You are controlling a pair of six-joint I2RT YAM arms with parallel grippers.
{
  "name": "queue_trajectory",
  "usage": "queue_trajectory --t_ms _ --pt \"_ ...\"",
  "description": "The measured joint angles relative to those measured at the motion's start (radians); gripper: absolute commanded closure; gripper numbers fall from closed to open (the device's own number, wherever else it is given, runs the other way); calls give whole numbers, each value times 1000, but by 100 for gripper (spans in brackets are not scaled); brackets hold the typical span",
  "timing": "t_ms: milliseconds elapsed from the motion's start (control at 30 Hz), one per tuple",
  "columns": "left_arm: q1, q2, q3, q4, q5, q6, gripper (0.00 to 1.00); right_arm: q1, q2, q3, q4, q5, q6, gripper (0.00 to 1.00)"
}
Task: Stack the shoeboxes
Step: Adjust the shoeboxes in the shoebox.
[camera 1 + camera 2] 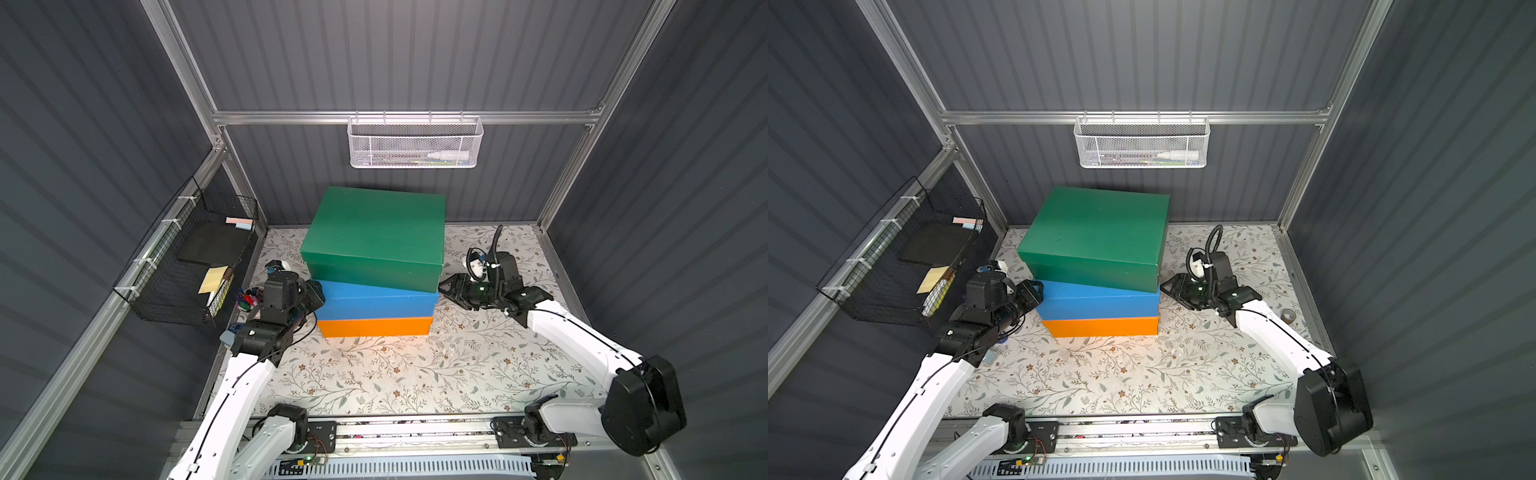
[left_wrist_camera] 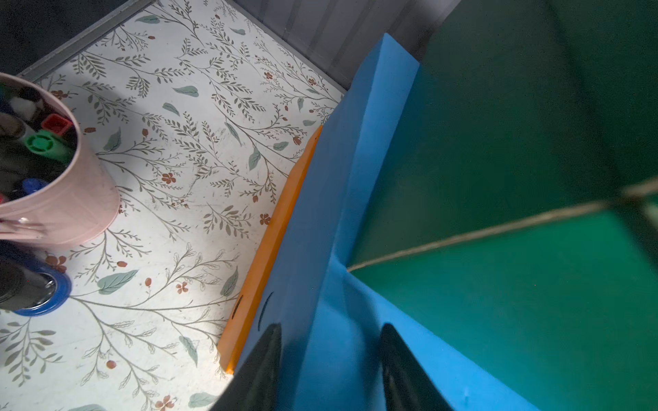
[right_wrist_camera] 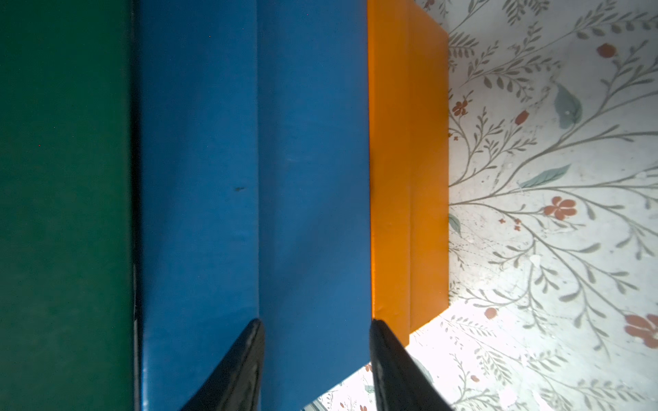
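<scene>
Both top views: orange box (image 1: 374, 327) sits on bench (image 1: 374, 374), rear-centre. Blue box (image 1: 374, 303) is on it, w/ green box (image 1: 374, 232) on top, skewed. Left end effector (image 1: 314, 293) is against blue box's left end; right end effector (image 1: 446, 286) is just beside its right end.

Left wrist: fingers (image 2: 263, 366) part-spread astride blue box's edge; gripping or not, can't tell.

Right wrist: fingers (image 3: 388, 366) part-spread, gripping nothing, blue box ahead.

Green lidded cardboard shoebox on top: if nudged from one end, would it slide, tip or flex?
The green lidded cardboard shoebox would probably slide or twist rather than tip: it is broad, low and sits skewed on the blue cardboard shoebox. Its straight edges suggest it stays stiff.
</scene>
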Motion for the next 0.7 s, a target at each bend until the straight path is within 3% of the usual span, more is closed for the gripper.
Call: queue_trajectory --t_ms 233,400,467,500,633,700 --pt "0 -1 -2 16 -5 5 49 0 -3 -5 1 0 11 48" --pt "-8 -23 -1 -10 -18 5 34 14 -3 -5 -8 -1 8 43" --pt "-13 -34 8 -45 -30 1 16 21 -3 -5 -17 -8 5 38" --pt "-18 -35 15 -60 -33 0 11 25 -4 -5 -22 -10 5 35" --pt "-27 -41 33 -103 -44 -5 4 42 -14 -5 -55 -13 3 30" --pt "-29 -40 34 -109 -44 -5 6 46 -27 -8 -74 -9 4 30"
